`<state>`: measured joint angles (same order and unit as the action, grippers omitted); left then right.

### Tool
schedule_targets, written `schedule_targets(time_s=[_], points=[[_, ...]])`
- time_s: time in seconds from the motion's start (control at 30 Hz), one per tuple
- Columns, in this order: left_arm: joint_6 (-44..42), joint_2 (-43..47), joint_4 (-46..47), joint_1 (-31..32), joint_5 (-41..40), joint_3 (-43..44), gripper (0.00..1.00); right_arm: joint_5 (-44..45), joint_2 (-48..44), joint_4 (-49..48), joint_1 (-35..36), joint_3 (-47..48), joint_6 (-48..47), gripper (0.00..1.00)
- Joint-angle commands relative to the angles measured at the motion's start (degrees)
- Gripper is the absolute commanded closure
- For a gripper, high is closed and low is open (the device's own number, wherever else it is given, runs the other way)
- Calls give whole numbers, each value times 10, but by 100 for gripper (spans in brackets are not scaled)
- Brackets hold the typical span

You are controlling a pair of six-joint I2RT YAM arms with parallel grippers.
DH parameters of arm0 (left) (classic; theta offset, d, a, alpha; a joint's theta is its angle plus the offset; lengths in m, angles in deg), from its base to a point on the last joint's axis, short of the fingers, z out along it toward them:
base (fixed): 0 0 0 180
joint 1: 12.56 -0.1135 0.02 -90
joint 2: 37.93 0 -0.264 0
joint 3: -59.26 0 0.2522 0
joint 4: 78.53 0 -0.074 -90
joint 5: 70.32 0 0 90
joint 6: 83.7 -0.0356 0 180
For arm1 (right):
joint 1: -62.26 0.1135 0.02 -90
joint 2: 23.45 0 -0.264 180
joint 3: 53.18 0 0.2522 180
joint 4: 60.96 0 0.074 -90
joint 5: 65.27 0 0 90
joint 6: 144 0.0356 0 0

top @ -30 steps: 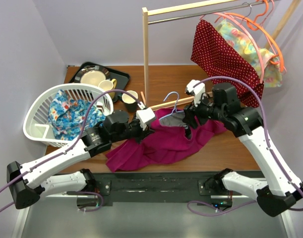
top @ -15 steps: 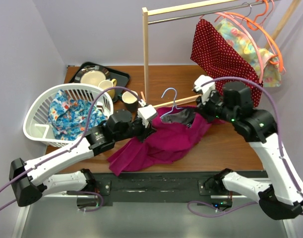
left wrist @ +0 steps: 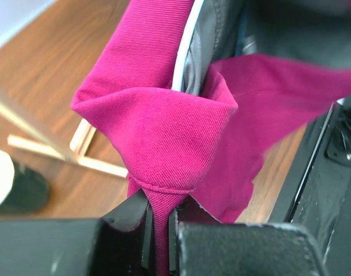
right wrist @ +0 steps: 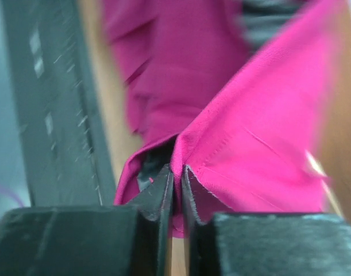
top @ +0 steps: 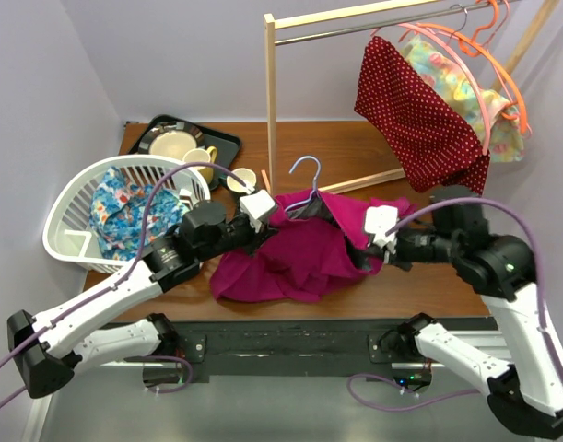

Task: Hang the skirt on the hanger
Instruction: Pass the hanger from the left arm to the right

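White arm shells (top: 106, 299), blk joints (top: 175, 253), purple cables (top: 467, 199), blk fingers (left wrist: 123, 221), white wrist cams (top: 381, 224)

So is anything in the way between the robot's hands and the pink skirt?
No, nothing visible. The left gripper and the right gripper are both shut on the skirt, and the hanger pokes out of its far edge.

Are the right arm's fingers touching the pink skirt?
Touching. The right wrist view shows the right fingers pinched shut on a fold of the skirt.
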<state>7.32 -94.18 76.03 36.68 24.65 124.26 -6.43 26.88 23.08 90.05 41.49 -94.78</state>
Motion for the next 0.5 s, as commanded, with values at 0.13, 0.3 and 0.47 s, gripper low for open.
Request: schedule_targets(time_s=[0.13, 0.3, 0.47], points=[[-147, 29, 140, -15, 110, 17, 100, -68, 56, 120, 1, 32, -90, 49], [-196, 31, 79, -15, 130, 25, 100, -20, 79, 129, 1, 150, -65, 17], [-206, 42, 49, -16, 171, 28, 100, 10, 121, 111, 0, 155, -75, 6]])
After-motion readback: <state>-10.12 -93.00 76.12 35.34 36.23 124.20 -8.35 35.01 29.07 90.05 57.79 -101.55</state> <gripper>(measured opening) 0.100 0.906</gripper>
